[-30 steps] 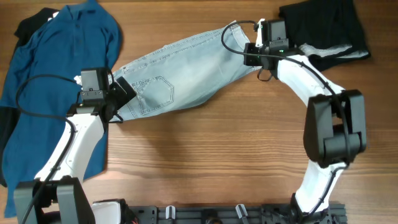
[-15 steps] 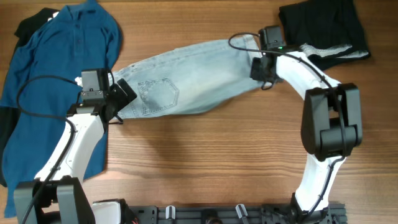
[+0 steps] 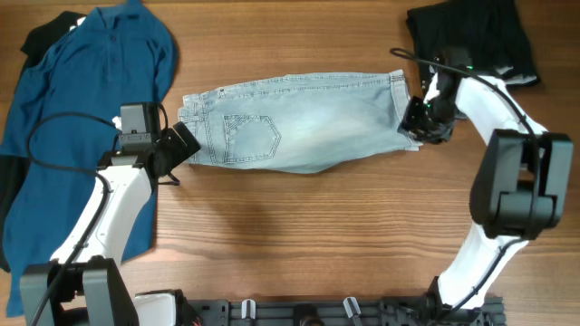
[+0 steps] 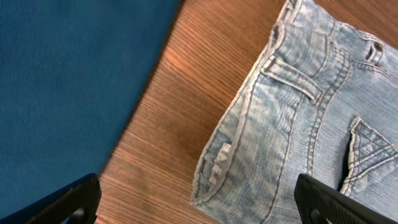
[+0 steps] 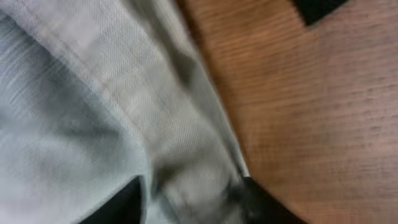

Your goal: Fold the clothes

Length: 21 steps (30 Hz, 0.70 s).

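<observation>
The pale denim shorts (image 3: 299,122) lie stretched flat and level across the middle of the table, back pocket up, waistband to the left. My left gripper (image 3: 178,145) is open at the waistband's lower left corner. In the left wrist view its fingers (image 4: 199,202) stand wide apart, with that corner of the shorts (image 4: 311,124) between them. My right gripper (image 3: 415,122) is half open at the cuff end at the right. The right wrist view shows denim (image 5: 93,93) between its parted fingers (image 5: 189,193). The deep-blue shirt (image 3: 82,100) lies at the far left.
A black garment (image 3: 467,36) with a white strip lies at the back right, just behind my right arm. Another black piece (image 3: 45,36) pokes out under the blue shirt, which also fills the left of the left wrist view (image 4: 68,81). Bare wood lies in front of the shorts.
My right gripper has pulled the cuff end right and toward the front, swinging the shorts from a slant to level. The waistband has slid right, out from under my left gripper.
</observation>
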Each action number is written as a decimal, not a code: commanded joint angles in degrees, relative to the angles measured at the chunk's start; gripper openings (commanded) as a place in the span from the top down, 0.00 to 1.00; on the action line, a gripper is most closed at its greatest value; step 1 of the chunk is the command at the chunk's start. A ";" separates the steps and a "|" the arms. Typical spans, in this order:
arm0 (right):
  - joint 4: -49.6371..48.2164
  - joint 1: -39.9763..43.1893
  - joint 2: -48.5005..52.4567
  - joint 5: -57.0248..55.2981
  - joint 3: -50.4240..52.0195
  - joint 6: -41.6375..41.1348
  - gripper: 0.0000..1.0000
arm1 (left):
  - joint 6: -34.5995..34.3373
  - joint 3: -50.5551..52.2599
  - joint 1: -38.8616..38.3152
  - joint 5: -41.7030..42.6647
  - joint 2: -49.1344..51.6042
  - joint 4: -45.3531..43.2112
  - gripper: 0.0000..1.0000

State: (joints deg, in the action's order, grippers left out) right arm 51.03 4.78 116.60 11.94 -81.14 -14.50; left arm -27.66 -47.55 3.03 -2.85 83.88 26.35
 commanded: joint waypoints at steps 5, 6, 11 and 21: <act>-3.61 -0.46 -14.78 6.12 0.17 10.88 0.48 | 5.64 -0.72 0.15 4.04 -0.83 -2.12 0.00; -4.04 -0.46 -13.79 6.10 0.35 11.02 0.50 | 7.52 -0.74 0.15 5.14 -0.83 -2.34 0.00; -6.88 -0.46 -6.64 6.10 1.01 11.50 0.62 | 11.45 -0.74 1.70 7.63 -0.83 -2.51 0.00; -11.96 -0.46 4.87 5.95 1.01 11.52 0.65 | 18.32 -0.92 6.62 10.40 0.50 -3.02 0.00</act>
State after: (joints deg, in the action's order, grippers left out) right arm 39.92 4.45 118.65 17.39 -80.64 -3.75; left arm -14.09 -47.55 9.17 5.96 83.88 23.94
